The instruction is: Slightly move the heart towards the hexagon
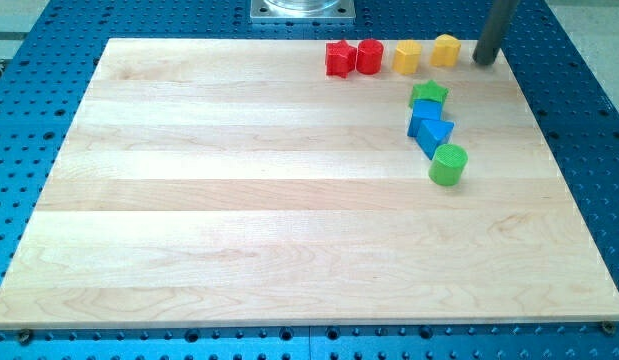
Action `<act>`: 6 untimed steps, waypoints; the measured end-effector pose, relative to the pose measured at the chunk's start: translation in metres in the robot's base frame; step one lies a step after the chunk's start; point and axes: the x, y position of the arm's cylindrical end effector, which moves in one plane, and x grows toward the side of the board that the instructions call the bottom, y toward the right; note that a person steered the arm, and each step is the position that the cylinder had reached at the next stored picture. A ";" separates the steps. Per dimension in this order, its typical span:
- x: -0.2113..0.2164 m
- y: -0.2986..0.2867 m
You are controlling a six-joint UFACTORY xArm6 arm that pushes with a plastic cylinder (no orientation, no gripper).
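Two yellow blocks are shown near the board's top edge: the heart, judged the right one, and the hexagon, slightly apart. The tip is placed just right of the heart. No pincer is fitted. The push is judged not yet made.

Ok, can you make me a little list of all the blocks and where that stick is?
tip: my tip, view's top right, just right of the yellow heart block
yellow row: yellow hexagon block left of the heart
red pair: red star block, red cylinder block
cluster below: green star block, two blue blocks, green cylinder block
surface: wooden board
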 end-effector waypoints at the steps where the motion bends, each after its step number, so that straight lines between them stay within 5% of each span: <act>1: -0.016 -0.022; 4: 0.016 -0.028; 6: 0.024 0.039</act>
